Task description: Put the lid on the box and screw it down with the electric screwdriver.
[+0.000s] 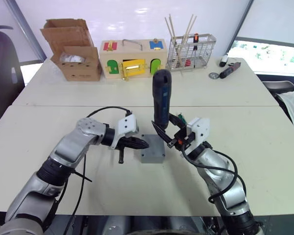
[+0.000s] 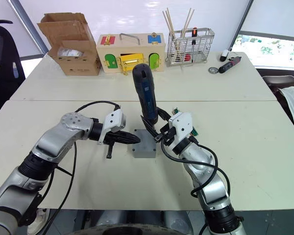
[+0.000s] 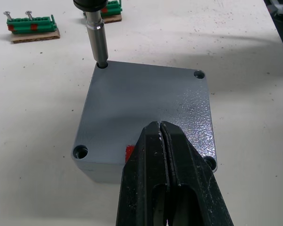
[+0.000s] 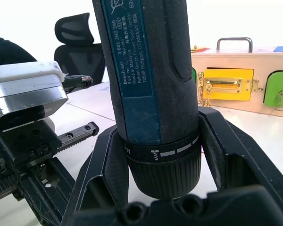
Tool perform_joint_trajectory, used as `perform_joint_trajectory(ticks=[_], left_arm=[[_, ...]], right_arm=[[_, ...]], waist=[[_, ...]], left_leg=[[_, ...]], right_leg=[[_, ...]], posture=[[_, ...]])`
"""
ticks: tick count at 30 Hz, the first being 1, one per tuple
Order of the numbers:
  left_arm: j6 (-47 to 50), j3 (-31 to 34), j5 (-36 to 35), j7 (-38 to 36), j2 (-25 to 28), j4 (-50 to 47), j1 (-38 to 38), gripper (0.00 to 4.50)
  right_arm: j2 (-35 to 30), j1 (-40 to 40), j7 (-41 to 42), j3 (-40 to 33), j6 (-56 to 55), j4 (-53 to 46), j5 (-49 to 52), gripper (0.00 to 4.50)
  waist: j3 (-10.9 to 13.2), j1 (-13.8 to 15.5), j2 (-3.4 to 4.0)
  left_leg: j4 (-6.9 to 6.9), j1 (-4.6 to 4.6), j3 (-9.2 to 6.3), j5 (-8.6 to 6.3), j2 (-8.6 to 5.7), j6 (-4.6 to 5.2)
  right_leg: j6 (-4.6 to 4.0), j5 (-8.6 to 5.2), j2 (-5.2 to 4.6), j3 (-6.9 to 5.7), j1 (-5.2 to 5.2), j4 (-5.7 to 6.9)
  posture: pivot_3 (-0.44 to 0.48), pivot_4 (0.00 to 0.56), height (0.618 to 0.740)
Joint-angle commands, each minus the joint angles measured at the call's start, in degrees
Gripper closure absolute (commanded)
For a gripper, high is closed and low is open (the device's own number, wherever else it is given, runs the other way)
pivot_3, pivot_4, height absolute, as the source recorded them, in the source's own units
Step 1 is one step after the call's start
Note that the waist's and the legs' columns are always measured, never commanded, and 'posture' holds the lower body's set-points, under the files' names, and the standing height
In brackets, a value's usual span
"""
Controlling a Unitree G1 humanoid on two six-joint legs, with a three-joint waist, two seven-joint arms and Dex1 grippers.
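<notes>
At lid [image 3: 141,108] corner hole: electric screwdriver [image 1: 161,98] bit seated.

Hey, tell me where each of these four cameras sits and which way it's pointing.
Left and right eye views: head, looking forward and down at the table; both arms show.
Left wrist view: left wrist, looking along the shut left tool at the lid.
Right wrist view: right wrist, looking along the right tool clamping the electric screwdriver.
Shared: left wrist and eye views show the screwdriver's bit in a corner hole.
</notes>
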Motion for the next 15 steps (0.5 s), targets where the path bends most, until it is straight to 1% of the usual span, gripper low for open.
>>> perform_joint_trajectory(ticks=[1,15], left_arm=[[0.8,-0.8,1.1,0.2,0.3,-0.2,0.1,4.5],[0.6,-1.0,1.4,0.4,0.3,-0.1,0.0,4.5]], right_arm=[[-1.6,4.2,0.3,1.2,5.6,7.0,-1.5,2.62],[-1.4,4.0,0.2,1.3,5.0,7.3,-1.7,2.62]], waist=[[0.0,0.0,0.01],[0.0,0.0,0.02]], left_leg=[[-0.01,0.0,0.0,0.0,0.0,0.0],[-0.08,-0.01,-0.01,0.0,0.0,0.0]], right_leg=[[0.0,0.0,0.0,0.0,0.0,0.0],[-0.01,-0.01,-0.05,0.01,-0.01,-0.08]], posture=[[0.0,0.15,0.74],[0.0,0.15,0.74]])
